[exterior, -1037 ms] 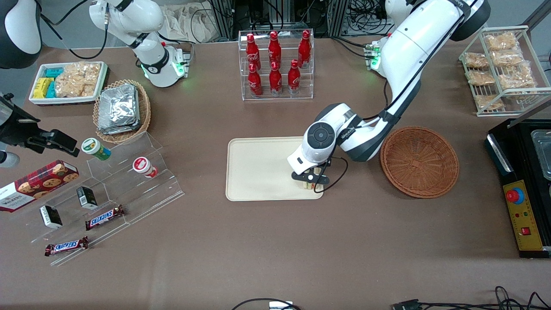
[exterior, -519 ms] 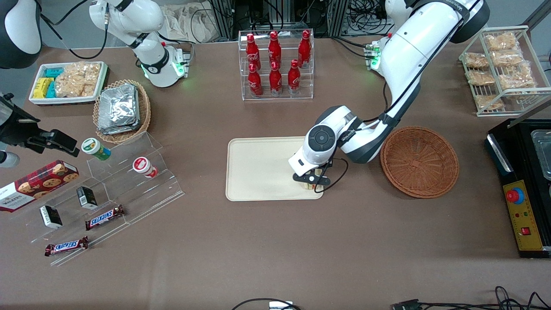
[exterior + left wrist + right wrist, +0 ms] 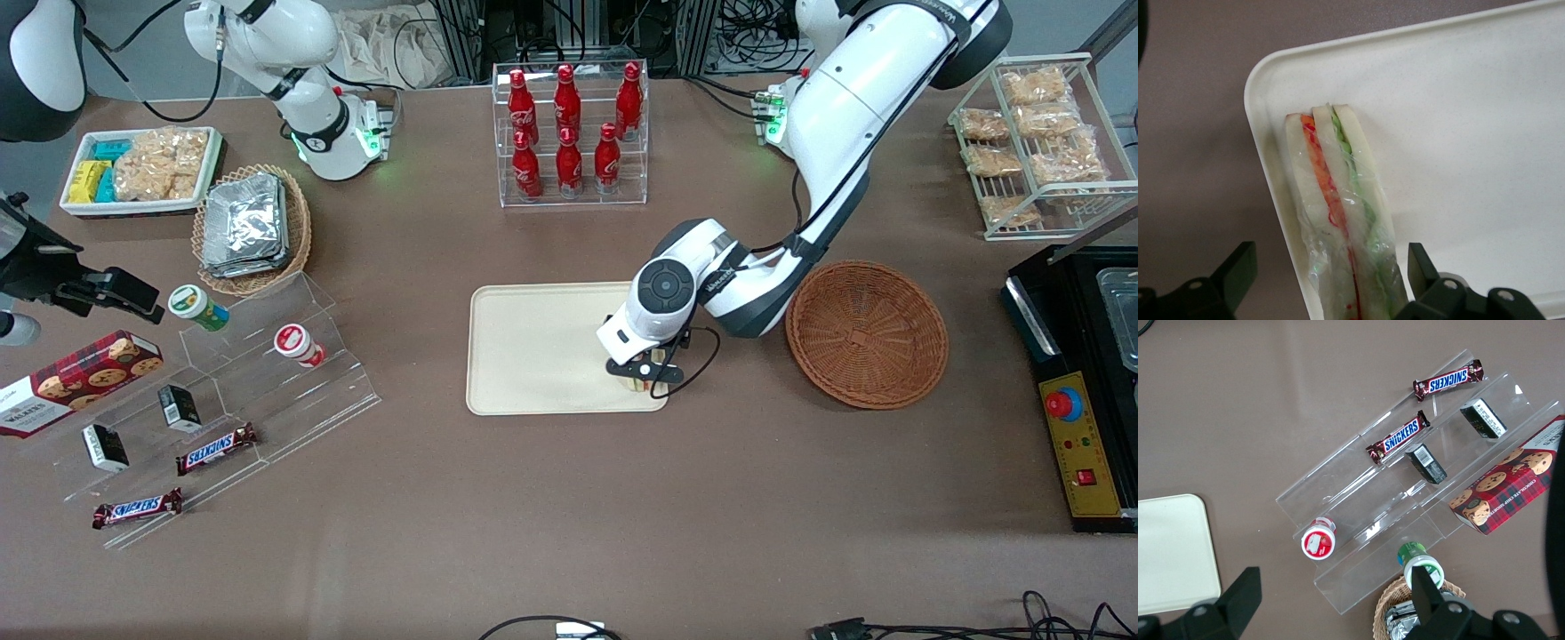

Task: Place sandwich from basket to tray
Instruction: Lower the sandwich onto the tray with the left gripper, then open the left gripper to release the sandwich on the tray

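Note:
The clear-wrapped sandwich (image 3: 1338,180), white bread with orange, red and green layers, lies on the cream tray (image 3: 1458,120) close to a rounded corner and the rim. My left gripper (image 3: 1331,259) is open, with one black finger (image 3: 1238,270) on each side of the sandwich and a gap to the wrap on both sides. In the front view the gripper (image 3: 642,377) hovers over the tray (image 3: 533,347) at the corner nearest the basket, with the sandwich (image 3: 633,385) barely showing beneath it. The reddish-brown basket (image 3: 867,333) beside the tray holds nothing.
A clear rack of red bottles (image 3: 569,133) stands farther from the front camera than the tray. Toward the parked arm's end are a tan basket of foil packets (image 3: 252,227), a white snack tub (image 3: 138,169) and an acrylic stand (image 3: 222,391) with snack items. A wire rack (image 3: 1040,142) and a black box (image 3: 1085,391) sit toward the working arm's end.
The wrist has shifted slightly over the tray's corner. The sandwich stays on the tray under the gripper.

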You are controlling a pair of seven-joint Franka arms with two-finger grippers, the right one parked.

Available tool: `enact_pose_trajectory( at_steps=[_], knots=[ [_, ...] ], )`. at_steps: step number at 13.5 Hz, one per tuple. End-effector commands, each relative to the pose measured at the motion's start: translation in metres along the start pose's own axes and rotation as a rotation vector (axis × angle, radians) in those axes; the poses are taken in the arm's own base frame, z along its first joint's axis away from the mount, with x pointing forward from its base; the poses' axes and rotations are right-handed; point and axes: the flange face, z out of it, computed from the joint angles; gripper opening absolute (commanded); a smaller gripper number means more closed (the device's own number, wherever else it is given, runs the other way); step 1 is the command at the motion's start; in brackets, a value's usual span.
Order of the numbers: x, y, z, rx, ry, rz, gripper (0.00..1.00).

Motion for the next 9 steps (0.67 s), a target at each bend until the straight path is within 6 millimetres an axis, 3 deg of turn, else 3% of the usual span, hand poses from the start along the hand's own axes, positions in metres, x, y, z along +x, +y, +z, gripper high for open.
enact_pose_trajectory(
  at_steps=[1,3,5,7,9],
  knots=[
    [0.004,-0.008,-0.020,-0.004,0.031,-0.024,1.00],
    [0.010,-0.030,-0.058,-0.012,0.055,-0.061,1.00],
    [0.002,-0.043,-0.130,-0.013,0.058,-0.108,1.00],
    [-0.022,-0.048,-0.212,0.003,0.080,-0.143,1.00],
    [-0.042,-0.064,-0.280,0.044,0.090,-0.176,1.00]
  ],
)
